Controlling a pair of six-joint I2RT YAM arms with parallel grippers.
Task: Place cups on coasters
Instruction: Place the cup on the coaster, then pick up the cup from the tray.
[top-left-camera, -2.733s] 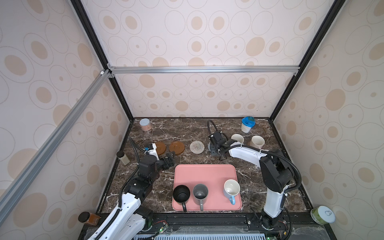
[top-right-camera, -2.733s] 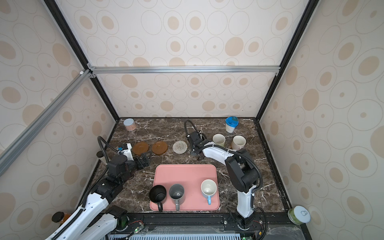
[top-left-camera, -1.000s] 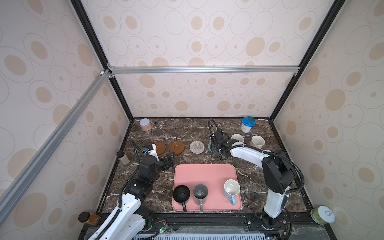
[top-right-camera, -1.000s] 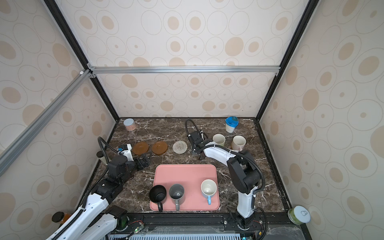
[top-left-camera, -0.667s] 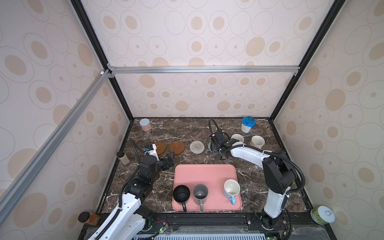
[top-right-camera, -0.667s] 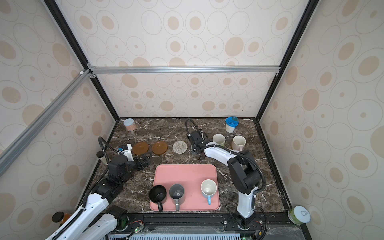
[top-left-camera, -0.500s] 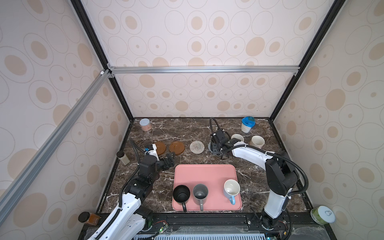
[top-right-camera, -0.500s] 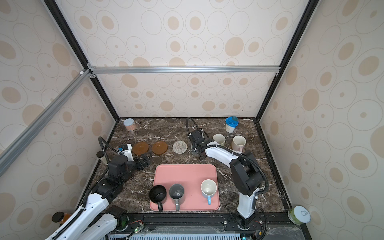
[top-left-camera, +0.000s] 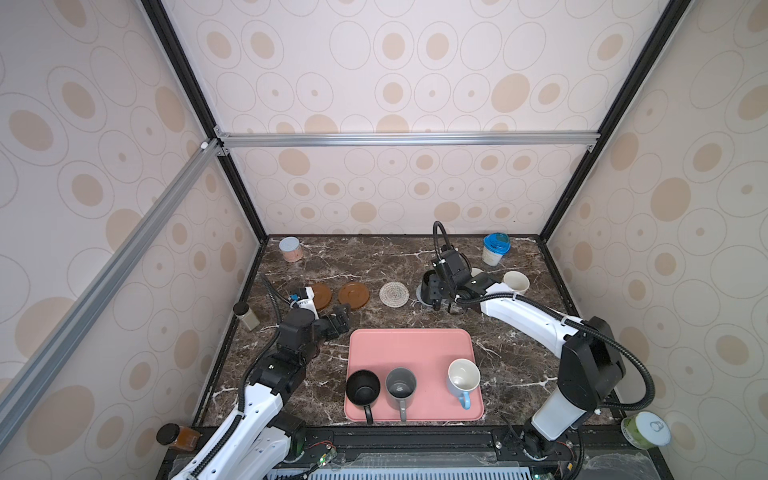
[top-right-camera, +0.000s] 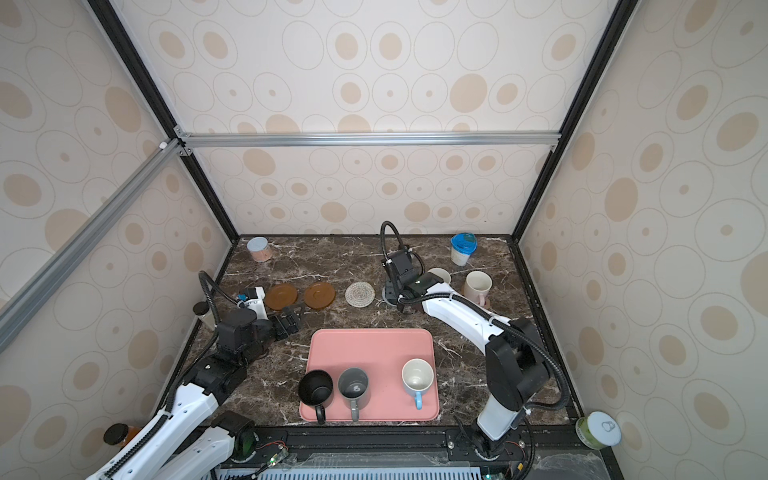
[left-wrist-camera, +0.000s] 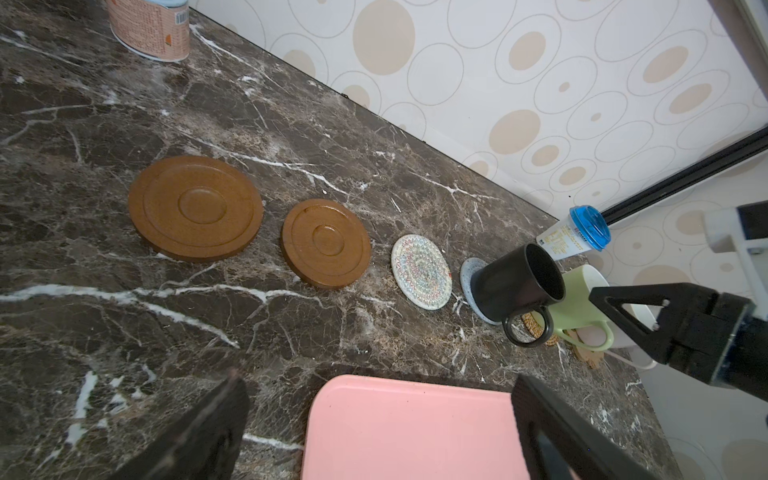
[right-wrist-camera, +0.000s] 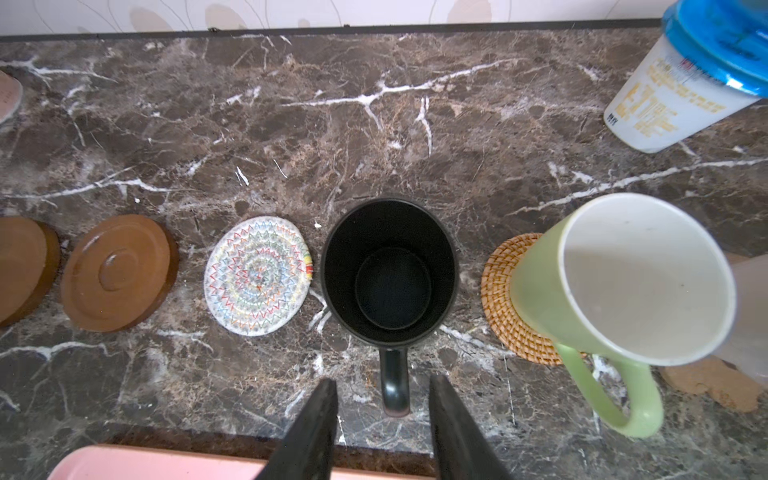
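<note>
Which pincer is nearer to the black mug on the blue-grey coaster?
Right. The right pincer is open at the handle of the black mug; the left pincer is far off, near the wooden discs.

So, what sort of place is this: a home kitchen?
Most likely a robot test cell, not a kitchen. Patterned wall panels sit in a metal frame, and the left arm and right arm are mounted at the front edge of a marble-look tabletop.
</note>
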